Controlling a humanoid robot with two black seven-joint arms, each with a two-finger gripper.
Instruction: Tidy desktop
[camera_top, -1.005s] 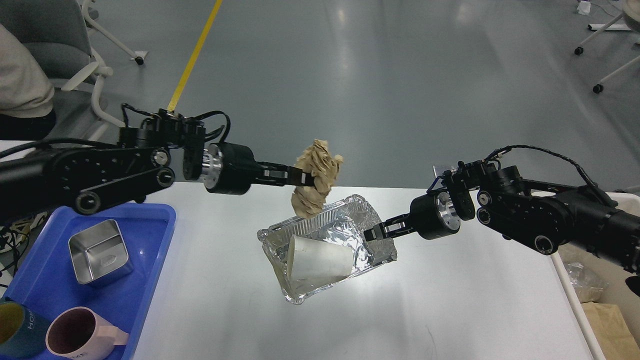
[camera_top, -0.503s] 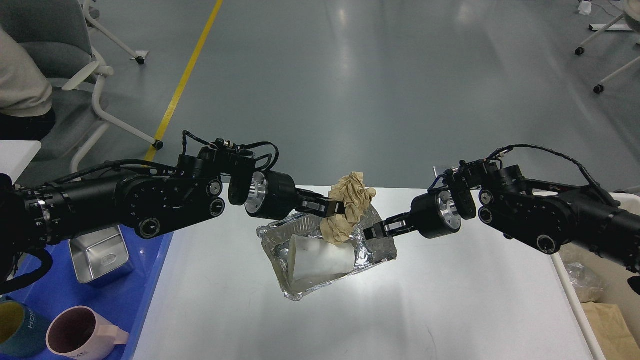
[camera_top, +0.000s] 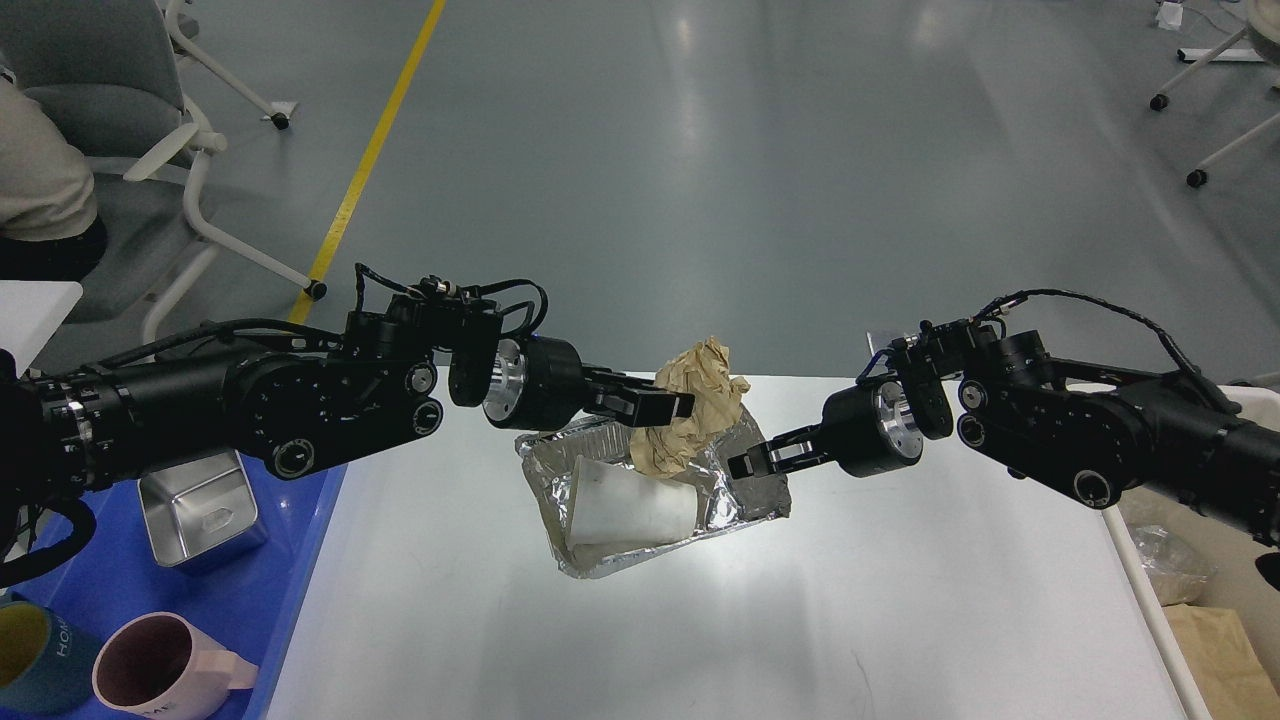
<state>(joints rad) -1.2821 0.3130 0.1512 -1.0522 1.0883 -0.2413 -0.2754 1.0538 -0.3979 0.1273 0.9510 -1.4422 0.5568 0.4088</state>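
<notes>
The white desktop (camera_top: 900, 620) fills the lower part of the head view. A crumpled foil tray (camera_top: 735, 495) hangs tilted a little above it, with its shadow below. My right gripper (camera_top: 745, 466) is shut on the foil tray's right rim. A white paper cup (camera_top: 630, 505) lies on its side in the foil tray. A crumpled brown paper ball (camera_top: 700, 395) rests on the tray's far side. My left gripper (camera_top: 665, 408) is just left of the paper ball, its jaws apart and touching the ball's edge.
A blue plastic tray (camera_top: 300, 560) on the left holds a square steel container (camera_top: 200, 510), a pink mug (camera_top: 160, 668) and a teal mug (camera_top: 30, 660). A cream bin (camera_top: 1140, 575) with a brown bag (camera_top: 1215, 650) stands at the right edge. A chair (camera_top: 120, 100) stands far left.
My left gripper carried the paper ball right and down to the foil tray, then opened and let it go. The ball now rests in the tray. The right arm held still.
</notes>
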